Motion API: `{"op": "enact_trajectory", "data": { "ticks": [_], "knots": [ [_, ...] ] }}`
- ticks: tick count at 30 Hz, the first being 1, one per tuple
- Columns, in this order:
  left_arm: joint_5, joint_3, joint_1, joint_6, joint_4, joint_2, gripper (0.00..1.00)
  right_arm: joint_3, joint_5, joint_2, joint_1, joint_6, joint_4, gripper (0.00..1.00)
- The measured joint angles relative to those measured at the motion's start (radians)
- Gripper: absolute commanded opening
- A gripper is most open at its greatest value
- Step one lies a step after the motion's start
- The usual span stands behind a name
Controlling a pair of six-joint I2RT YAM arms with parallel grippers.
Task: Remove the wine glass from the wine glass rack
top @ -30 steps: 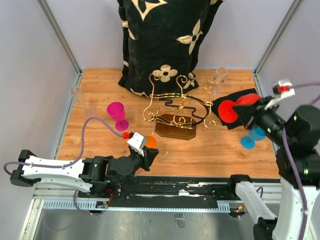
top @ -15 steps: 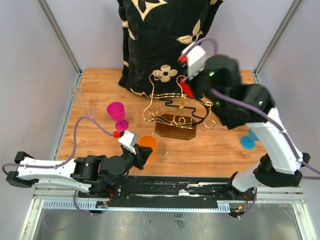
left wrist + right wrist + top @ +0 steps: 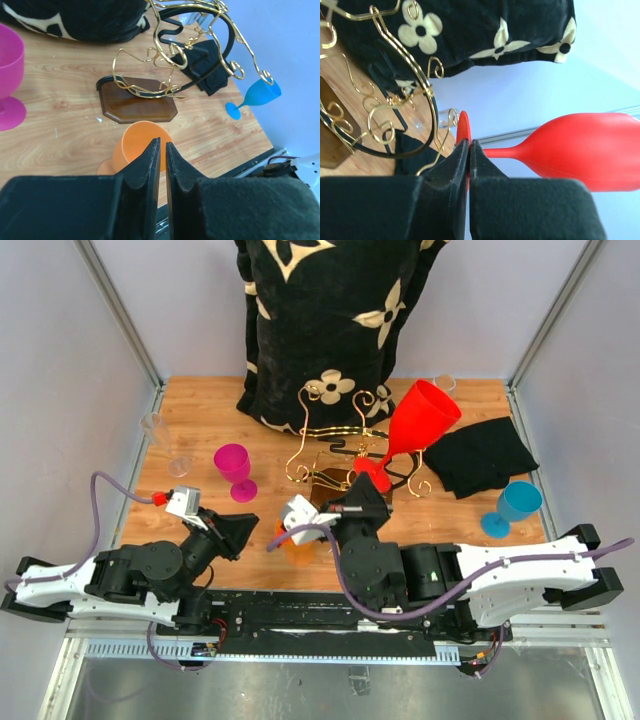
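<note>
Far left in the overhead view, a clear glass (image 3: 160, 436) stands by the edge of the wooden table (image 3: 450, 530), with a magenta goblet (image 3: 234, 468) upright a little to its right. Below that goblet, toward the lower left of the frame, sits my left gripper (image 3: 252, 531). Its wrist camera shows the two fingers (image 3: 145, 172) drawn almost together, only a thin slit between them and nothing in it. Just beyond those fingertips is an orange cup (image 3: 132, 147), close in front of the rack's base; it stands upright. At the centre stands the wine glass rack (image 3: 345, 445), gold scrollwork rising from a dark brown base, and a black flower-print cushion (image 3: 320, 310) fills the top of the frame behind it. Just right of centre, my right gripper (image 3: 370, 483) is pinched tight on the flat foot of the red wine glass (image 3: 418, 420). In the wrist view a finger (image 3: 452, 170) presses each face of the foot's rim. The glass is tilted, its bowl raised toward the upper right and its foot low beside the rack's right-hand scrolls. I cannot tell from either view whether the foot touches the wire. Further right a black cloth (image 3: 482, 455) lies flat, and a blue goblet (image 3: 512, 505) stands upright near the right edge.
</note>
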Motion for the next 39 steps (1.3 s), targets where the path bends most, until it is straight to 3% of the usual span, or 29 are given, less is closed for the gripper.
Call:
{"op": "enact_trajectory", "data": {
  "ticks": [9,20,39],
  "knots": [
    [-0.014,0.035,0.000,-0.031,-0.123,-0.011,0.15,-0.387,0.118,-0.102,0.139,-0.035,0.200,0.01],
    [-0.018,0.048,0.000,-0.047,-0.163,-0.071,0.16,-0.718,0.135,-0.095,0.182,-0.075,0.466,0.01],
    [-0.034,0.049,0.000,-0.027,-0.163,-0.071,0.15,-0.812,0.145,0.129,0.179,-0.161,0.922,0.01]
  ]
}}
